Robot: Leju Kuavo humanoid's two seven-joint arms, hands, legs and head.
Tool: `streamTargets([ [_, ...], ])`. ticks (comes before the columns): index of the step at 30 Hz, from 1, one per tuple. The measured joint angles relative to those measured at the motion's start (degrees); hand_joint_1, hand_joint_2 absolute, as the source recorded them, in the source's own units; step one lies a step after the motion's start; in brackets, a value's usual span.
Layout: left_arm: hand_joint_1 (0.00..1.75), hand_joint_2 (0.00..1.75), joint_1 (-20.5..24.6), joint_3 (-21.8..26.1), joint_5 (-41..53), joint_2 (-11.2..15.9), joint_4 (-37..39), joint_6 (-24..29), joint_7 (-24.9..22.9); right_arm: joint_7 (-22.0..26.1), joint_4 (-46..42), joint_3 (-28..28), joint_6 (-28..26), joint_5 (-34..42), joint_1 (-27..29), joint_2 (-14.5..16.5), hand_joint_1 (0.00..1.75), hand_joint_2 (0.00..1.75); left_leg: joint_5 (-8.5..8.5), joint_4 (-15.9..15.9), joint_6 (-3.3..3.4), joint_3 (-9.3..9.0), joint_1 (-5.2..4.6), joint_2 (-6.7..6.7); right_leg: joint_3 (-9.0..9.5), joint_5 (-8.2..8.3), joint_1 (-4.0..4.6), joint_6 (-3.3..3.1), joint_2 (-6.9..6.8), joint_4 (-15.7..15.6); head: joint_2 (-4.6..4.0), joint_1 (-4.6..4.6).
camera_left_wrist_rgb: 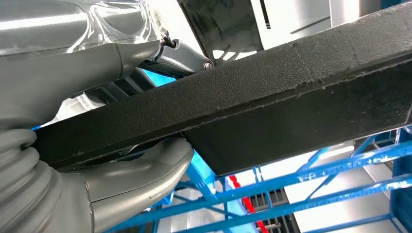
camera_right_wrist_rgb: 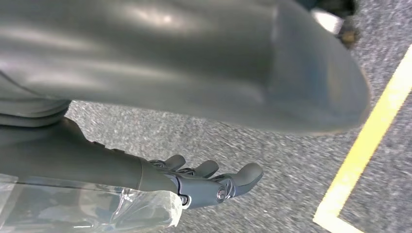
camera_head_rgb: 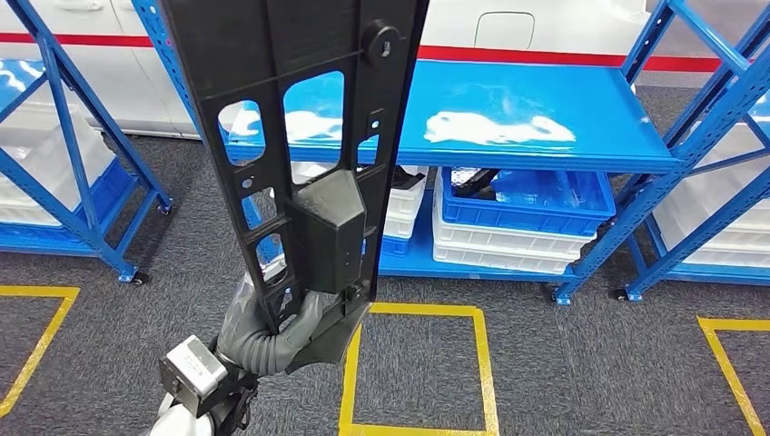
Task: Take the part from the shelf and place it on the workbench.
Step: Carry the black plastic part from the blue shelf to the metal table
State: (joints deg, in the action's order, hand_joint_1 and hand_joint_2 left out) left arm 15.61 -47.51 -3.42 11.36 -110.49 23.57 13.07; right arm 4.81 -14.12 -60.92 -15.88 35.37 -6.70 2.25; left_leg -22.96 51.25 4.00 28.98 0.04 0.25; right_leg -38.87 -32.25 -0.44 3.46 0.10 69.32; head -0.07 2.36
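Part-wise it's one long black plastic panel (camera_head_rgb: 300, 136) standing upright in front of the blue shelf (camera_head_rgb: 536, 118), left hand (camera_head_rgb: 272, 341) wrapped around its bottom end, right hand (camera_right_wrist_rgb: 204, 182) hanging loose-fingered and empty, a blue bin (camera_head_rgb: 531, 204) stacked on white ones under that shelf.

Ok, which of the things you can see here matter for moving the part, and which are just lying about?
For the job:
black part
left hand gripping it
blue shelf

Lying about:
blue bin
white bins
yellow floor tape
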Motion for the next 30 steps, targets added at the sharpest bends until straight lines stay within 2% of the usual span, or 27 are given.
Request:
streamTargets([
  [1,1.75,1.75,0.0,0.0,0.0,0.0,0.0,0.0,0.0,0.0,0.0,0.0,0.0,0.0,0.0,0.0,0.00,0.00,0.39,0.1,-0.02,0.52,-0.08,0.01,0.12,-0.10,-0.04,0.07,0.00,1.5,0.00,-0.02],
  [2,1.75,1.75,0.0,0.0,-0.1,0.0,0.0,-0.1,0.0,0.0,0.0,0.0,0.0,0.0,0.0,0.0,0.00,0.00,0.74,0.2,-0.08,1.01,-0.14,0.00,1.48,0.89,-0.06,0.05,0.00,0.5,0.00,-0.03],
  [3,1.75,1.75,0.0,-0.1,-0.1,0.0,0.0,-0.1,0.0,0.0,0.0,0.0,0.1,0.0,0.0,0.0,0.00,0.00,1.02,0.3,-0.17,1.43,-0.17,-0.02,3.99,2.47,-0.07,-0.05,0.00,-2.8,0.00,-0.04],
  [4,1.75,1.75,0.0,-0.1,-0.1,0.0,0.0,-0.1,0.0,0.0,0.0,0.0,0.1,0.0,0.0,0.0,0.00,0.00,1.23,0.5,-0.30,1.76,-0.19,-0.04,7.24,3.92,-0.06,-0.21,0.01,-7.5,0.00,-0.05],
  [5,1.75,1.75,0.0,0.0,-0.2,0.0,0.0,-0.1,0.0,0.1,0.0,0.0,0.1,0.1,-0.1,0.0,0.00,0.00,1.41,0.8,-0.48,2.09,-0.30,-0.07,10.21,4.79,0.05,-0.42,0.04,-12.1,0.00,-0.06],
  [6,1.75,1.75,0.0,0.0,-0.2,0.0,0.0,-0.2,0.0,0.1,0.0,0.0,0.1,0.1,-0.2,0.0,0.00,0.00,1.61,1.0,-0.74,2.33,-0.38,-0.07,12.16,5.20,0.16,-0.70,0.08,-15.4,0.00,-0.03],
  [7,1.75,1.75,0.1,-0.1,-0.3,0.0,0.0,-0.2,0.0,0.1,0.0,0.0,0.1,0.1,-0.2,0.0,0.00,0.00,1.82,1.2,-1.02,2.56,-0.44,-0.07,13.07,5.20,0.28,-0.97,0.12,-17.1,0.00,0.01],
  [8,1.75,1.75,0.1,-0.1,-0.4,0.0,0.0,-0.3,0.1,0.1,0.0,0.0,0.1,0.1,-0.2,0.0,0.00,0.00,2.09,1.3,-1.35,2.79,-0.48,-0.06,13.06,5.21,0.44,-1.27,0.15,-17.6,0.00,0.04],
  [10,1.75,1.75,0.0,-0.1,-0.5,0.0,0.0,-0.4,0.2,0.1,0.0,0.0,0.2,0.3,-0.1,0.0,0.00,0.00,1.92,1.8,-1.99,3.40,-0.40,-0.09,12.36,5.82,0.26,-2.07,0.03,-17.6,0.00,0.07],
  [11,1.75,1.75,0.0,-0.1,-0.5,0.0,0.0,-0.4,0.3,0.1,0.0,0.0,0.3,0.4,-0.1,0.0,0.00,0.00,0.73,3.1,-2.28,4.11,-0.29,-0.12,11.95,6.23,0.15,-2.52,-0.04,-17.6,0.00,0.10],
  [12,1.75,1.75,0.0,-0.1,-0.4,0.0,0.0,-0.3,0.4,0.1,0.0,0.0,0.4,0.7,-0.1,0.0,0.00,0.00,-1.36,5.8,-2.57,5.26,-0.18,-0.15,11.43,6.68,0.02,-2.91,-0.11,-17.7,0.00,0.14],
  [14,1.75,1.75,0.0,-0.1,0.0,0.0,0.0,-0.2,0.7,-0.2,0.0,0.0,0.8,1.3,-0.1,0.0,0.00,0.00,-6.50,14.1,-3.09,8.32,0.10,-0.18,10.32,7.43,0.04,-3.27,-0.12,-17.7,0.00,0.25],
  [15,1.75,1.75,-0.1,-0.1,0.1,0.0,0.0,-0.2,0.8,-0.4,0.0,0.0,0.9,1.6,0.0,0.0,0.00,0.00,-8.09,17.9,-3.30,9.49,0.19,-0.17,9.79,7.80,0.05,-3.27,-0.07,-17.7,0.00,0.26],
  [16,1.75,1.75,-0.2,-0.1,0.2,0.0,0.0,-0.2,1.0,-0.6,0.0,0.0,1.0,1.8,0.0,0.0,0.00,0.00,-8.54,19.9,-3.43,9.82,0.27,-0.18,9.31,8.15,0.06,-3.22,0.04,-17.6,0.00,0.28],
  [17,1.75,1.75,-0.2,-0.1,0.2,0.0,0.0,-0.2,1.1,-0.7,0.0,0.0,1.0,2.0,0.1,0.0,0.00,0.00,-7.87,19.6,-3.50,8.96,0.35,-0.18,8.88,8.48,0.05,-3.11,0.22,-17.6,0.00,0.28],
  [18,1.75,1.75,-0.2,-0.1,0.1,0.0,0.0,-0.2,1.2,-0.8,0.0,0.0,1.1,2.2,0.1,0.0,0.00,0.00,-6.45,16.8,-3.50,6.88,0.42,-0.23,8.51,8.78,0.05,-2.96,0.49,-17.6,0.00,0.29],
  [20,1.75,1.75,-0.2,-0.1,0.0,0.0,0.0,-0.1,1.4,-0.9,0.0,0.0,1.2,2.4,0.1,0.0,0.00,0.00,-3.79,7.4,-3.25,0.82,0.50,-0.98,7.95,9.23,0.06,-2.57,1.08,-17.5,0.00,0.29],
  [21,1.75,1.75,-0.2,-0.1,0.0,0.0,0.0,-0.1,1.5,-0.9,0.0,0.0,1.2,2.5,0.1,0.0,0.00,0.00,-3.19,3.7,-2.99,-1.43,0.45,-1.50,7.69,9.46,0.10,-2.32,1.38,-17.4,0.00,0.28],
  [22,1.75,1.75,-0.2,-0.1,0.0,0.0,0.0,-0.1,1.6,-0.9,0.0,0.0,1.3,2.5,0.1,0.0,0.00,0.00,-3.08,1.5,-2.74,-2.65,0.37,-1.93,7.44,9.71,0.15,-2.02,1.66,-17.3,0.00,0.31],
  [24,1.75,1.75,-0.2,-0.1,0.0,0.0,0.0,-0.1,1.7,-0.9,0.0,0.1,1.3,2.5,0.1,0.0,0.00,0.00,-3.09,0.8,-2.26,-2.57,0.27,-1.95,6.96,10.26,0.25,-1.35,2.24,-17.1,0.00,0.33],
  [25,1.75,1.75,-0.3,-0.2,0.0,0.0,0.0,-0.1,1.7,-1.0,0.1,0.1,1.3,2.6,0.2,-0.1,0.00,0.00,-2.92,0.7,-1.97,-2.38,0.35,-1.60,6.67,10.18,0.21,-1.06,2.32,-16.8,0.00,0.35],
  [26,1.75,1.75,-0.4,-0.2,0.0,0.0,0.0,-0.2,1.8,-1.0,0.1,0.1,1.2,2.6,0.2,-0.1,0.00,0.00,-2.70,0.7,-1.61,-2.23,0.45,-1.23,6.07,9.42,0.21,-0.82,2.12,-15.7,0.00,0.25],
  [28,1.75,1.75,-1.0,-0.2,0.1,0.0,0.0,-0.2,1.8,-1.4,0.2,0.1,1.0,2.6,0.4,-0.2,0.00,0.00,-2.30,0.6,-0.93,-2.02,0.51,-0.37,3.43,5.88,0.12,-0.43,1.30,-9.8,0.00,0.02],
  [30,1.75,1.75,-2.1,-0.3,0.7,0.0,0.0,0.1,1.4,-1.9,0.2,0.1,0.5,2.7,0.6,-0.1,0.00,0.00,-2.13,0.6,-0.58,-1.73,0.29,0.48,-0.23,2.08,0.07,-0.14,0.86,-1.4,0.00,-0.14],
])
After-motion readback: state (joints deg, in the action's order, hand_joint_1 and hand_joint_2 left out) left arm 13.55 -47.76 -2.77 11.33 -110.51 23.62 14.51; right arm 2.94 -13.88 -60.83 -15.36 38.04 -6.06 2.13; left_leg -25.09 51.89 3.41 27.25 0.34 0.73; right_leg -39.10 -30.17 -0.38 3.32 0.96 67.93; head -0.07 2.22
